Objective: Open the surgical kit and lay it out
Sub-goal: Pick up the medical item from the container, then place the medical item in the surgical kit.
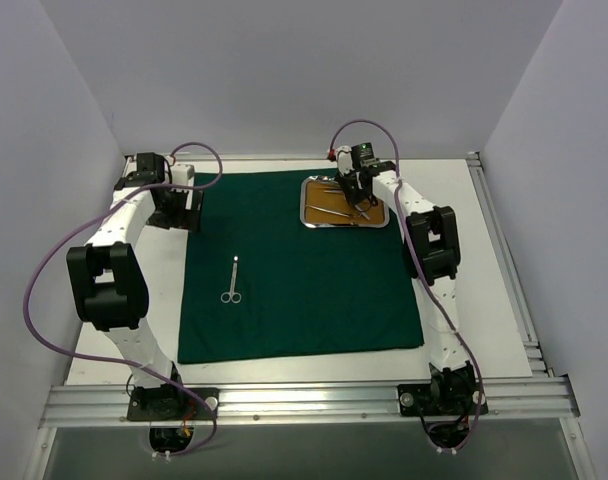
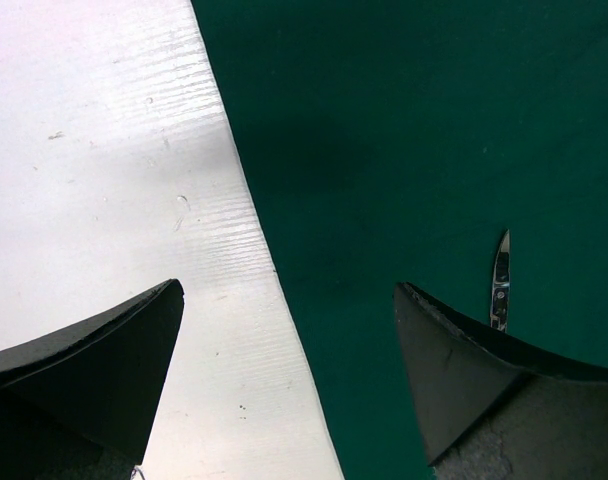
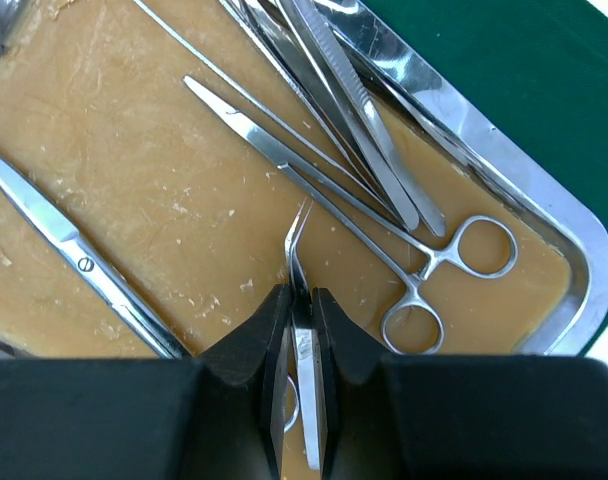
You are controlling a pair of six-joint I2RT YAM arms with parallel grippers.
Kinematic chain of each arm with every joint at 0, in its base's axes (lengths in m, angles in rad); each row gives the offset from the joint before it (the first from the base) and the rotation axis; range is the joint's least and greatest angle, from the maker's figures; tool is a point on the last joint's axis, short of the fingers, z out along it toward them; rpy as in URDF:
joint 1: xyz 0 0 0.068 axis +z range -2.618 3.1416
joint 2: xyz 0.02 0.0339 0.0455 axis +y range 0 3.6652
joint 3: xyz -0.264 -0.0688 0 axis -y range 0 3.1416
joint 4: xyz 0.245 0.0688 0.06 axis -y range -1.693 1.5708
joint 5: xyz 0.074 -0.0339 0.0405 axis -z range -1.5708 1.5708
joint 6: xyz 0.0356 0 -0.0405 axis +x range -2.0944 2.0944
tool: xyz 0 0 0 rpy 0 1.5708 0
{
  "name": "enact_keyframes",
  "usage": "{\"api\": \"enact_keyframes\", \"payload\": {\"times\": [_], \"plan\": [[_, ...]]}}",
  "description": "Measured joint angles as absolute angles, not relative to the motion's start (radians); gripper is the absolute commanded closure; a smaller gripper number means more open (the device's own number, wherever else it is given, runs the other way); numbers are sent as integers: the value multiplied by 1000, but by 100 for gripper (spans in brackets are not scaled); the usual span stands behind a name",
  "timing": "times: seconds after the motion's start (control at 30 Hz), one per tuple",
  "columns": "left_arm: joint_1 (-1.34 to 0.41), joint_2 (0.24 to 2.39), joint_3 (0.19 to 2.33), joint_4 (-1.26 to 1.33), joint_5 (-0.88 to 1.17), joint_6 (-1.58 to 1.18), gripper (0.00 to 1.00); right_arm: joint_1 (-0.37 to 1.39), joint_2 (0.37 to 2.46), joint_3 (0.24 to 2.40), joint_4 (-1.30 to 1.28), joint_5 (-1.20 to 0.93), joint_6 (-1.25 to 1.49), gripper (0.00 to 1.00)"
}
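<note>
While your left gripper (image 2: 287,292) hangs wide open with nothing in it, one finger over the bare table (image 2: 104,150) and the other over the green drape (image 2: 414,120), the risk on that side is pretty simple. Drop or close right there and you'd likely pinch the cloth edge and tug the whole spread. That would shove the scissors (image 1: 231,280) lying out on the drape a bit to the right. Further right, the steel tray (image 3: 494,160) sits on the far right part of the drape with the other tools inside, and that's where I'd worry more. Your right gripper (image 3: 302,296) is clamped tight on a thin bent-tip instrument (image 3: 296,235), and it's only got a narrow flat shank to bite on. My guess is it can swivel or slide out once you swing it. Its tip points toward the ring-handled forceps (image 3: 424,268), and I can't tell if it's clear of the tan liner (image 3: 114,160). So a sideways pull could hook the forceps and drag them along. I'd lift straight up first, tbh.
</note>
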State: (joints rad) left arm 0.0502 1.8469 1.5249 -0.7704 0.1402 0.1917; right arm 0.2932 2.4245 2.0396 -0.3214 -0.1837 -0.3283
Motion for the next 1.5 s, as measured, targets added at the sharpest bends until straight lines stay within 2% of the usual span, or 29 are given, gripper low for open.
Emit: {"api": "enact_keyframes", "payload": {"times": [0.4,0.6,0.73,0.93,1.07,1.23,1.33,1.5], "plan": [[54,1847,1525,-772,155,192,2,297,2309,2011,-324,-169,-380,100],[54,1846,1533,-788,202,195,12,319,2207,1931,-283,-131,-333,100],[54,1843,1567,-817,253,195,13,379,2079,1825,-172,-44,-189,100],[25,1803,1623,-849,377,173,9,587,1825,1585,105,178,139,100],[-96,1753,1635,-850,428,162,4,717,1774,1536,205,308,303,100],[-273,1674,1633,-844,534,134,3,792,1774,1496,230,385,448,100],[-289,1628,1616,-817,583,104,5,802,1773,1473,233,402,509,100],[-287,1578,1561,-741,588,51,15,826,1736,1416,248,418,595,100]]}}
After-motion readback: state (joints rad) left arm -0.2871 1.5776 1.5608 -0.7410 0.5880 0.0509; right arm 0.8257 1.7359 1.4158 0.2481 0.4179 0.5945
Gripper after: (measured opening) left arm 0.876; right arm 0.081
